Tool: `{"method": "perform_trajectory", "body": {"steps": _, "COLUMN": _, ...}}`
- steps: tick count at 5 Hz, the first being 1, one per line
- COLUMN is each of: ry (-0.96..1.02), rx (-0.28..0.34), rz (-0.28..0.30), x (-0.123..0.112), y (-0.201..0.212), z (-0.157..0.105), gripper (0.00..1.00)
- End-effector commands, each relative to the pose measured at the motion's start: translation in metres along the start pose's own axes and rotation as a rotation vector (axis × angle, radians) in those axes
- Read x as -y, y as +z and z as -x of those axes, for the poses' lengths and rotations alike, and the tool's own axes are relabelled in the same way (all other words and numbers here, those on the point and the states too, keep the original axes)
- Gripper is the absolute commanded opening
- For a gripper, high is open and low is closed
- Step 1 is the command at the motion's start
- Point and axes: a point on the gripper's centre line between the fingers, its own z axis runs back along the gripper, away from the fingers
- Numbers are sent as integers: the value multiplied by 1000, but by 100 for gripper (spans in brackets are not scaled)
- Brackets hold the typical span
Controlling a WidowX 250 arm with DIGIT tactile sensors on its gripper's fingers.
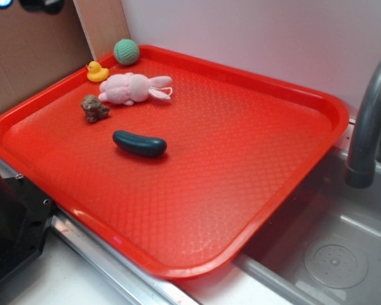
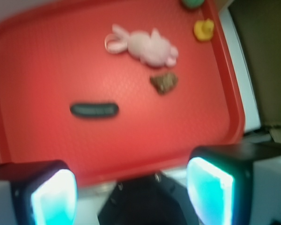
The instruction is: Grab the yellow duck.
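While the gripper (image 2: pixel 131 187) hangs off the near edge of the red tray (image 1: pixel 254 210), its two pads (image 2: pixel 54 197) sit wide apart w/ nothing between them, both glowing cyan on their inner faces in the wrist view; that view is blurry. Ext. view doesn't show the fingers, only a small dark bit of the arm at top left corner. Yellow duck (image 1: pixel 96 71) sits upright in the far-left corner of the tray, close to the rim, orange beak just visible; in the wrist view it shows as a small yellow blob (image 2: pixel 203 29) at upper right, near the tray's right rim, well apart from the pads. Green knitted ball (image 1: pixel 126 51) is just beside the duck, closer to the back corner; only its lower edge shows in the wrist view (image 2: pixel 192 3). Pink plush bunny (image 1: pixel 133 88) lies on its side next to the duck, ears pointing toward tray centre, not touching the duck as far as I can tell. Small brown lumpy rock-like piece (image 1: pixel 94 108) lies near the bunny, toward the front. Dark green pickle-shaped item (image 1: pixel 140 143) lies alone closer to tray centre. Tray rests partly over a grey sink (image 1: pixel 343 254), w/ a grey faucet (image 1: pixel 368 121) at right.
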Motion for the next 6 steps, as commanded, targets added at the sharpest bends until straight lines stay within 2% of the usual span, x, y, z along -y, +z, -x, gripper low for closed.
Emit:
{"method": "perform_trajectory", "body": {"steps": 1, "ry": 373, "rx": 119, "rz": 19, "x": -34, "y": -27, "z": -35, "gripper": 100}}
{"method": "perform_trajectory", "body": {"steps": 2, "ry": 615, "rx": 194, "rz": -38, "x": -60, "y": -48, "z": -45, "gripper": 100}}
{"method": "perform_trajectory", "body": {"steps": 3, "ry": 817, "rx": 231, "rz": -99, "x": -91, "y": -67, "z": -57, "gripper": 100}}
{"method": "perform_trajectory", "body": {"steps": 6, "ry": 817, "rx": 231, "rz": -99, "x": -91, "y": -67, "z": -57, "gripper": 100}}
